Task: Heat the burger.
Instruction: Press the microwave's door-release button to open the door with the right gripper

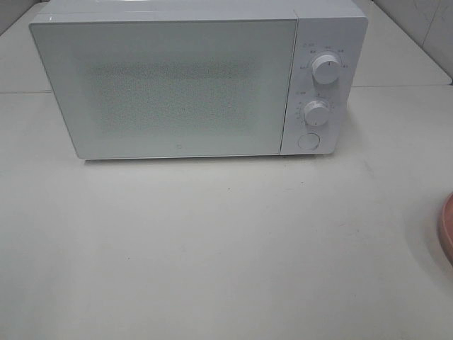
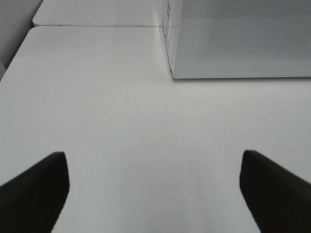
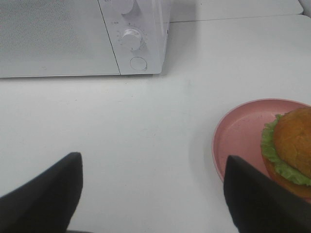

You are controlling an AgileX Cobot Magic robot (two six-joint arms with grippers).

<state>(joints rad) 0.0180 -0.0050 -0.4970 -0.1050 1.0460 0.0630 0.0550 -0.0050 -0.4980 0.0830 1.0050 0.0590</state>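
While one microwave [image 1: 177,85] stands, one burger [image 3: 294,141] sits (plated).

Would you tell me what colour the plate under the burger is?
Pink plate, clearest in the right wrist view.

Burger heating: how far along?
Nothing looks done: the white box microwave has its door shut, and the golden-bun burger with green lettuce sits outside on its round pink plate. Nothing in hand: both arms' jaws stand open, empty. Left: open door, load burger, shut, start.
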